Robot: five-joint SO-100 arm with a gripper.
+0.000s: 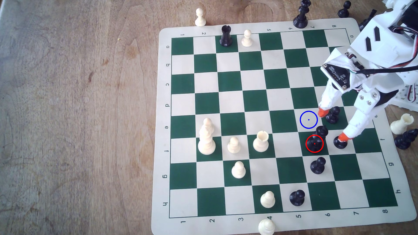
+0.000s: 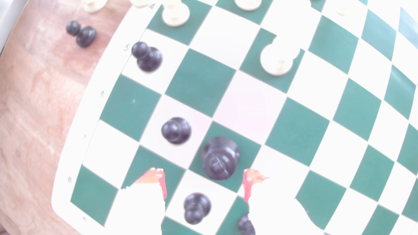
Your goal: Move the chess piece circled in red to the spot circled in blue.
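The chess piece (image 1: 314, 142) is a tall black piece with a crown-like top. It stands inside the red ring on a dark green square near the exterior view's right. The spot (image 1: 308, 119) is the cream square with the blue ring, one square farther back. My gripper (image 1: 333, 124) is open just right of the piece, one orange fingertip (image 1: 324, 112) by a black pawn (image 1: 332, 115) and the other over a second pawn (image 1: 340, 142). In the wrist view the chess piece (image 2: 219, 159) sits just ahead of my open gripper (image 2: 203, 180), not between the fingers.
Another black pawn (image 1: 317, 166) stands one square nearer than the piece, and one more (image 1: 296, 197) sits on the front row. White pieces (image 1: 260, 142) cluster at mid-board. A black rook (image 1: 225, 36) stands at the back. Captured pieces (image 1: 404, 133) lie off the board's right edge.
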